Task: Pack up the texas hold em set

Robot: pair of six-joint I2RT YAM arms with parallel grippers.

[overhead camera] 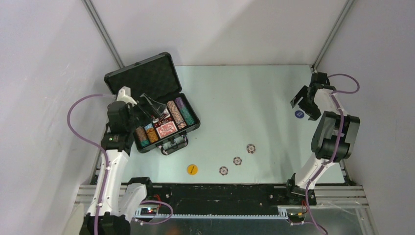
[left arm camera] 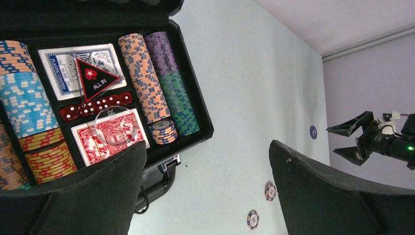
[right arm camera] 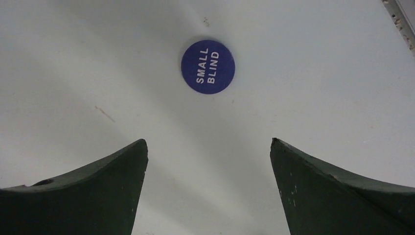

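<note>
The texas hold em set's black briefcase (overhead camera: pixel 142 76) lies open at the table's left, its trays filled with rows of striped chips (left arm camera: pixel 144 78), a blue deck (left arm camera: pixel 58 68), a red deck (left arm camera: pixel 105 139) and a clear disc (left arm camera: pixel 115 125) resting on the red deck. My left gripper (overhead camera: pixel 150 105) (left arm camera: pixel 205 147) hovers open over the case, holding nothing. Three loose chips (overhead camera: pixel 237 160) and a yellow disc (overhead camera: pixel 192 169) lie mid-table. At the right, a blue "SMALL BLIND" disc (right arm camera: pixel 208 66) lies flat just ahead of my open, empty right gripper (right arm camera: pixel 208 147) (overhead camera: pixel 305 106).
A black "ALL IN" triangle (left arm camera: pixel 95 78) and red dice (left arm camera: pixel 95 105) sit inside the case. The case handle (overhead camera: pixel 174 145) sticks out toward the near edge. Grey walls and metal posts (overhead camera: pixel 333 34) close in the table on both sides.
</note>
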